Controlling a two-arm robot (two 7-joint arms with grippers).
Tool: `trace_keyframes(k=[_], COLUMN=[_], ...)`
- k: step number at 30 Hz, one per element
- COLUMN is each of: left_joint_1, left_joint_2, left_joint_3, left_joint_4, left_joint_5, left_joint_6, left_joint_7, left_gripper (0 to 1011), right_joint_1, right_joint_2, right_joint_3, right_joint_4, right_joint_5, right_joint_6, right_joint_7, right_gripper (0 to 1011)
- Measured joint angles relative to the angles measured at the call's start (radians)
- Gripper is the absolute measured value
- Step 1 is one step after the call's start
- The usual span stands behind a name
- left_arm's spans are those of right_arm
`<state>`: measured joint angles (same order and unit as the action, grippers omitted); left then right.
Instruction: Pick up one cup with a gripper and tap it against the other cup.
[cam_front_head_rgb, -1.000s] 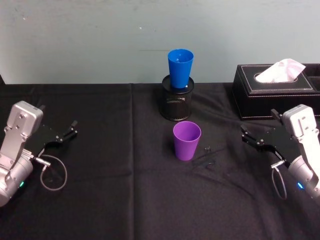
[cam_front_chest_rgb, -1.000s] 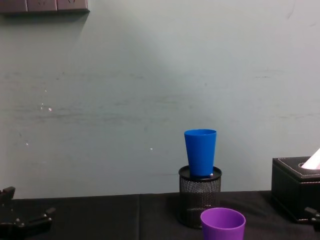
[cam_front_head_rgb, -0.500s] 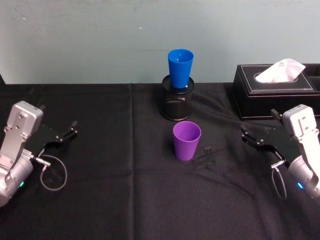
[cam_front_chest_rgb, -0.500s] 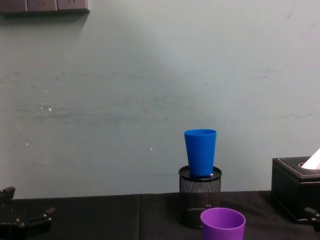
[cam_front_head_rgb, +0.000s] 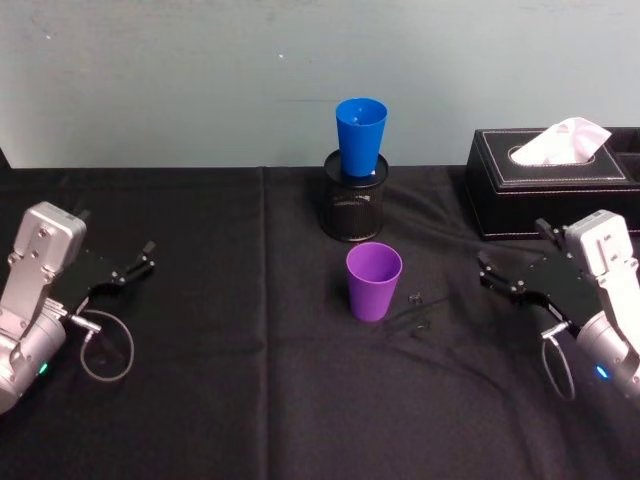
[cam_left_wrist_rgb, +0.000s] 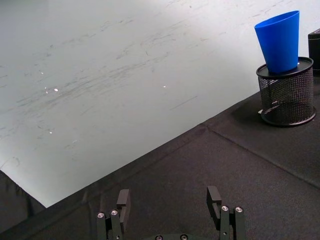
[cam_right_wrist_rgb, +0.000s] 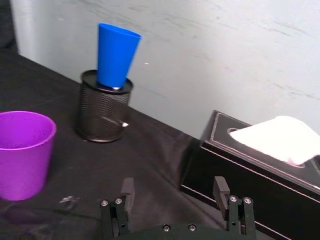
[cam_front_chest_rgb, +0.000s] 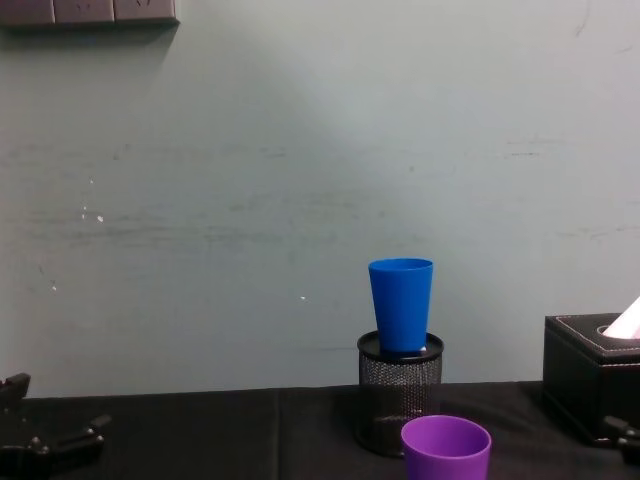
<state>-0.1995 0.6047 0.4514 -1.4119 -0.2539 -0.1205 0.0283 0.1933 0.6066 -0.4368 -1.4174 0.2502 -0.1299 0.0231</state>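
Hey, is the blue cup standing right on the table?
No, the blue cup sits upright in the top of the mesh holder, behind the purple cup.

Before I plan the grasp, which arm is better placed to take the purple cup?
Right, I'd say: the right gripper, open, sits nearer the purple cup than the left gripper does.

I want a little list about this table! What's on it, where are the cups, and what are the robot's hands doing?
purple cup: upright on the black cloth, mid-table, untouched
blue cup: standing in the mesh pen holder, behind the purple cup
tissue box: back right
left gripper: open, empty, at the left
right gripper: open, empty, at the right
done so far: no cup picked up yet
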Motion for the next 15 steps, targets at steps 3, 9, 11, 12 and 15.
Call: trace_keyframes(k=[3,9,11,12,15], left_joint_1=[0.0,0.0,0.0,0.0,0.0], left_joint_2=[0.0,0.0,0.0,0.0,0.0], left_joint_3=[0.0,0.0,0.0,0.0,0.0], left_joint_4=[0.0,0.0,0.0,0.0,0.0], left_joint_5=[0.0,0.0,0.0,0.0,0.0], left_joint_6=[0.0,0.0,0.0,0.0,0.0], left_joint_7=[0.0,0.0,0.0,0.0,0.0], left_gripper=[1000,1000,1000,1000,1000], right_joint_1=[-0.002,-0.001,0.002,0.005,0.011], right_joint_2=[0.009,0.028,0.03,0.031,0.03], right_joint_3=[0.007,0.02,0.024,0.027,0.031], right_joint_4=[-0.007,-0.014,-0.009,-0.002,0.009], right_joint_5=[0.026,0.116,0.148,0.185,0.232], right_joint_6=[0.0,-0.002,-0.002,-0.002,0.001], right_joint_7=[0.055,0.216,0.266,0.321,0.392], right_gripper=[1003,1003,1003,1003,1003])
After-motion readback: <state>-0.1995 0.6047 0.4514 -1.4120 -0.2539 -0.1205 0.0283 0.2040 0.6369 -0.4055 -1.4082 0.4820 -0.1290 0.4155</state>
